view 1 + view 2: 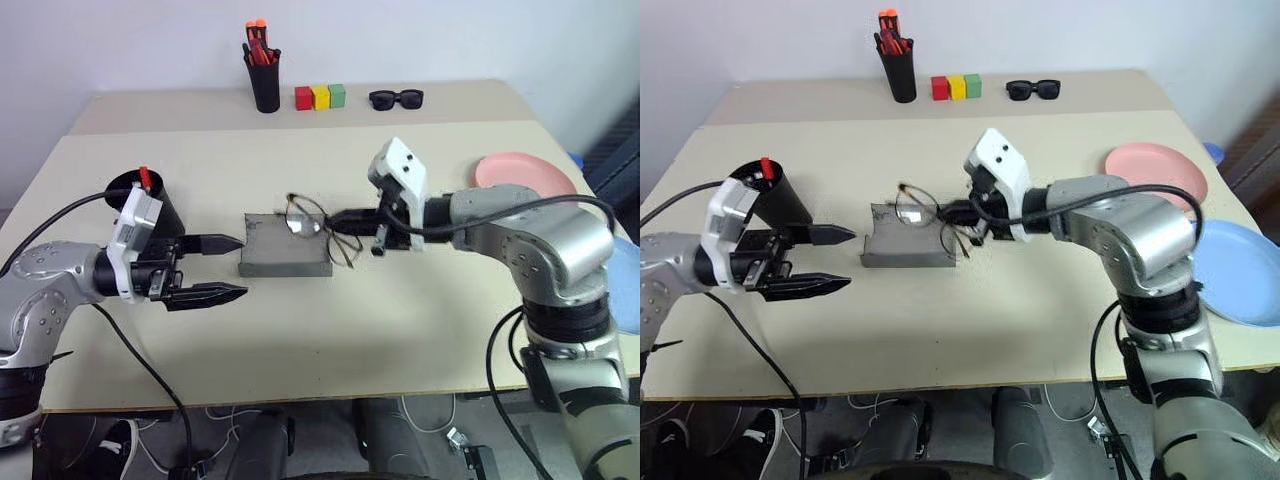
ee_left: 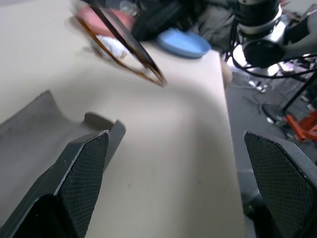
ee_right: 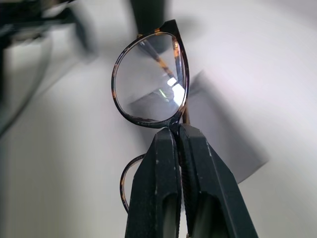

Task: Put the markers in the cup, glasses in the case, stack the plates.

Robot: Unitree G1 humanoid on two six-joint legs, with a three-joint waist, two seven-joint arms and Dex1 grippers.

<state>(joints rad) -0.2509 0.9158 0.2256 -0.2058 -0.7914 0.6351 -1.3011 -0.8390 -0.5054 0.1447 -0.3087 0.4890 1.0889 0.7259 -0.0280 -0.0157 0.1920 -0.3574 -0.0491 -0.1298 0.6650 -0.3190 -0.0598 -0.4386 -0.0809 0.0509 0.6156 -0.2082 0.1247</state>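
Over the beige tabletop, the right gripper pinches the thin dark wire-frame glasses at the bridge, apparently above the open grey felt case for lowering in, while the left gripper waits, fingers spread, beside it.

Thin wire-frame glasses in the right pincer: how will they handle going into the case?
The thin wire-frame glasses are pinched at the bridge by the shut right pincer, so they will probably swing or twist. Their temple arms are folded in, less likely to snag on the grey felt case. The frame looks light and bendable; lower it gently.
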